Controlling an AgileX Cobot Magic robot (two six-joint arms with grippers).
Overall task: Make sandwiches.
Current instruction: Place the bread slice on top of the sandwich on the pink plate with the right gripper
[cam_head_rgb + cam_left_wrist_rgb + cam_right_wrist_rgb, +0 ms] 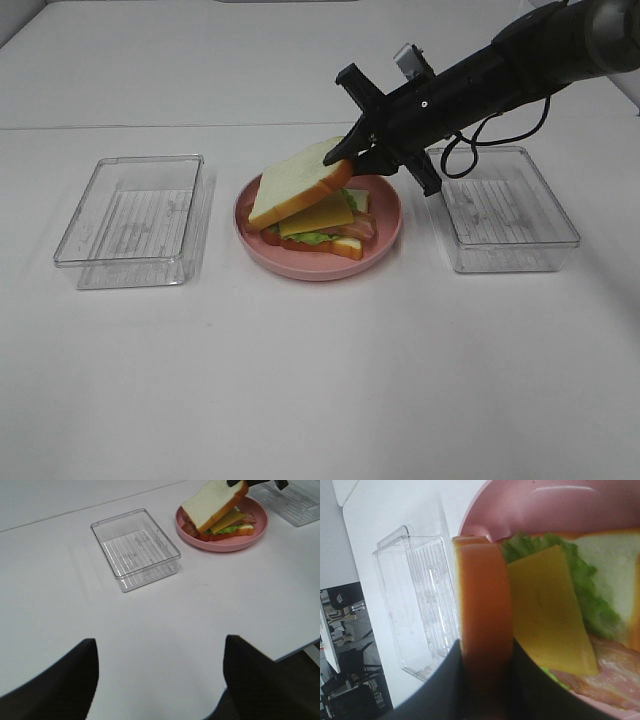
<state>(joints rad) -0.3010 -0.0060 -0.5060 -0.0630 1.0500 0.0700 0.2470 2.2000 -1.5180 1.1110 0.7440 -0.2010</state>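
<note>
The right gripper (pixel 345 157) clamps its jaws on the tilted top bread slice (pixel 297 186) above the pink plate (pixel 384 235), while the left gripper (pixel 159 672) hangs open over the table (pixel 320 380).

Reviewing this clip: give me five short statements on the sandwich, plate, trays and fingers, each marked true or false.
1. The right gripper pinches the top bread slice by its crust. True.
2. That slice lies flat on the stack. False: it is tilted, its held edge raised.
3. The cheese slice sits in a clear tray. False: it is on the stack on the pink plate.
4. The left gripper holds lettuce. False: its fingers are apart, holding nothing.
5. Clear trays flank the plate. True.
</note>
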